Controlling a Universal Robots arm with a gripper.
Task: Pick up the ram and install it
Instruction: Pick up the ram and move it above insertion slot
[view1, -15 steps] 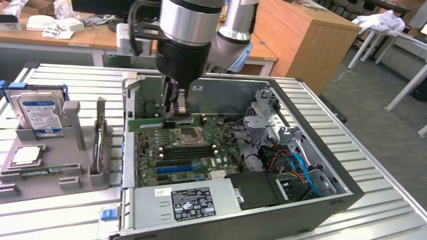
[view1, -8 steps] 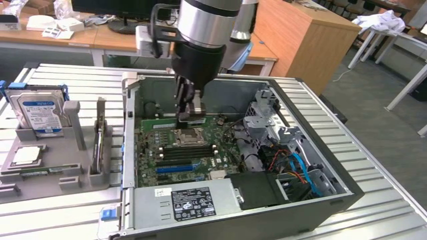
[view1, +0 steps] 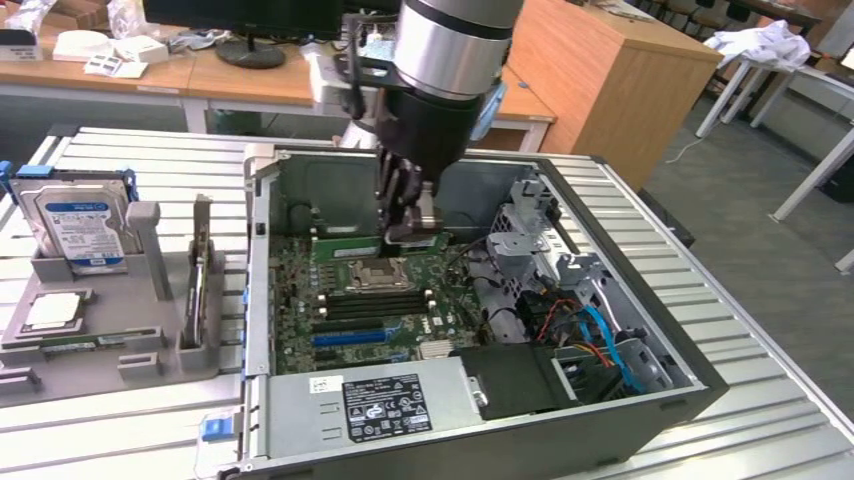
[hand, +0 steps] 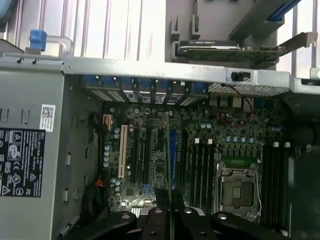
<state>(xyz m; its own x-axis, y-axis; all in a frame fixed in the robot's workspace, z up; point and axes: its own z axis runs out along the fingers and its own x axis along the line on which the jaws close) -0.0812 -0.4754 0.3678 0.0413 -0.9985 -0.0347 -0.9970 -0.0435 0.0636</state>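
Observation:
The ram (view1: 350, 243), a long green stick, hangs level just above the motherboard (view1: 350, 322) inside the open computer case (view1: 262, 262), behind the processor socket (view1: 378, 272). My gripper (view1: 411, 232) reaches down into the case and is shut on the ram's end nearer the exterior view's right. In the wrist view the ram (hand: 168, 170) shows edge-on as a thin green strip between my black fingers (hand: 156, 220), over the expansion slots and beside the black memory slots (hand: 202, 170) and the socket (hand: 239, 192).
A grey holder (view1: 150, 335) on the exterior view's left carries a hard drive (view1: 80, 225), a square silver processor (view1: 54, 312) and an upright card (view1: 200, 270). In the case, the power supply (view1: 380, 405) lies at the front and a drive cage with blue and orange cables (view1: 594, 335) on the exterior view's right.

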